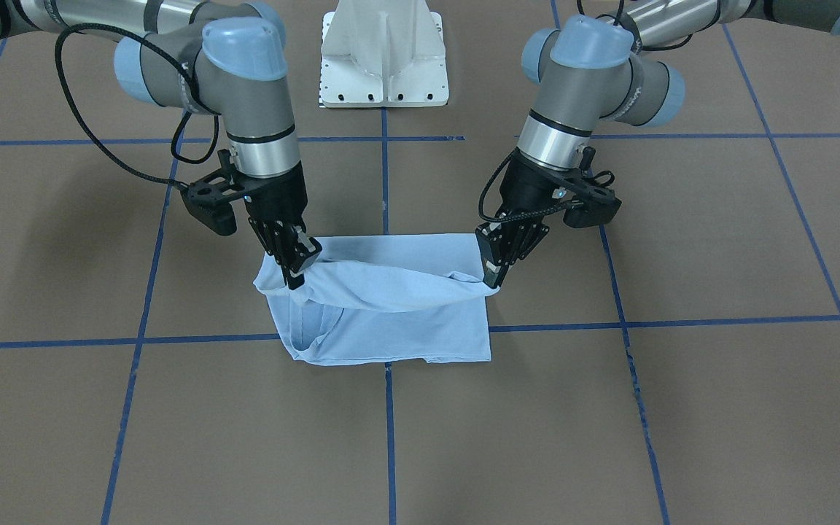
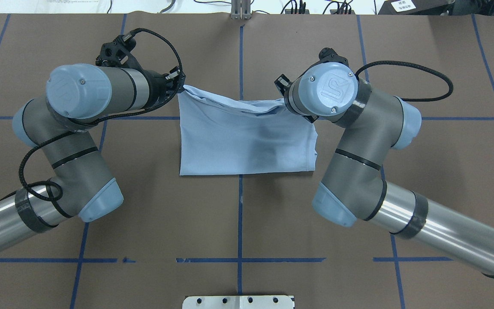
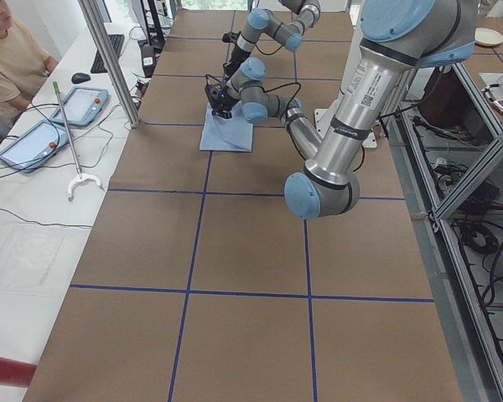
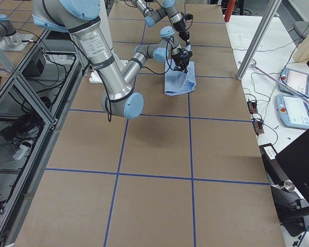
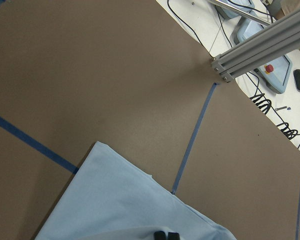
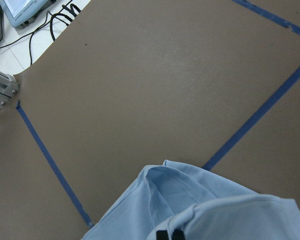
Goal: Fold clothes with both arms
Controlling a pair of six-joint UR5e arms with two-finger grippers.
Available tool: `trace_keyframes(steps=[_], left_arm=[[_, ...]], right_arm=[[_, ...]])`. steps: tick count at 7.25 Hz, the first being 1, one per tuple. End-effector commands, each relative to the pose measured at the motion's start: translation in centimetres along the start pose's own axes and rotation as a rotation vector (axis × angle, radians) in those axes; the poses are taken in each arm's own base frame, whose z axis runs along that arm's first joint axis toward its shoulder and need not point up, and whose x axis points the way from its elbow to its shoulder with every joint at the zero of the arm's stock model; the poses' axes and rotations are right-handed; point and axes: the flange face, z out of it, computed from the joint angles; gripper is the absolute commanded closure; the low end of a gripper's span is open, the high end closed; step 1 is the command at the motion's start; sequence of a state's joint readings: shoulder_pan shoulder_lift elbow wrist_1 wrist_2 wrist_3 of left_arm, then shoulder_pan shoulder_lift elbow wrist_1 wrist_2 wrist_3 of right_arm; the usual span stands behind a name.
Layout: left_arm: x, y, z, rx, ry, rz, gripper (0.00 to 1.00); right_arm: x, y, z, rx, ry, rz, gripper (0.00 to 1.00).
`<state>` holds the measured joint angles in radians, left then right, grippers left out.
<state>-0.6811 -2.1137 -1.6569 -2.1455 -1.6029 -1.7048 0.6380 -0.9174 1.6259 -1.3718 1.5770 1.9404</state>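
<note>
The light blue T-shirt (image 1: 391, 313) lies partly folded in the middle of the brown table; it also shows in the overhead view (image 2: 247, 141). Its print and collar are hidden. My left gripper (image 1: 493, 275) is shut on one corner of the shirt's operator-side edge, and my right gripper (image 1: 296, 275) is shut on the other corner. Both hold that edge a little above the table, so the cloth sags between them. The left wrist view shows the shirt (image 5: 125, 205) below shut fingertips (image 5: 160, 234). The right wrist view shows a lifted fold (image 6: 205, 210).
The white pedestal base (image 1: 383, 58) stands behind the shirt on the robot's side. Blue tape lines (image 1: 391, 408) cross the table. An operator (image 3: 8, 50) sits with teach pendants (image 3: 33, 138) at the far side. An aluminium post (image 5: 260, 45) stands at the table's edge.
</note>
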Motion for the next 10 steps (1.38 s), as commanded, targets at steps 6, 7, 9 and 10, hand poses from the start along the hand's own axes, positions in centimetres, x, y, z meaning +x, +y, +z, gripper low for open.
trace_keyframes(steps=[6, 7, 9, 10], left_arm=[[1.0, -12.4, 4.4, 0.171, 0.034, 0.265, 0.0], [-3.2, -13.3, 1.7, 0.088, 0.023, 0.392, 0.0], [-12.0, -21.5, -5.1, -0.05, -0.01, 0.62, 0.0], [-16.0, -27.3, -9.3, -0.08, -0.037, 0.719, 0.0]], right_arm=[[-5.3, -18.2, 6.5, -0.044, -0.013, -0.268, 0.0], [-2.0, -22.7, 4.9, -0.08, -0.011, -0.333, 0.0], [6.7, -34.6, 1.3, -0.176, -0.001, -0.468, 0.0], [11.4, -41.1, -1.2, -0.215, -0.004, -0.571, 0.0]])
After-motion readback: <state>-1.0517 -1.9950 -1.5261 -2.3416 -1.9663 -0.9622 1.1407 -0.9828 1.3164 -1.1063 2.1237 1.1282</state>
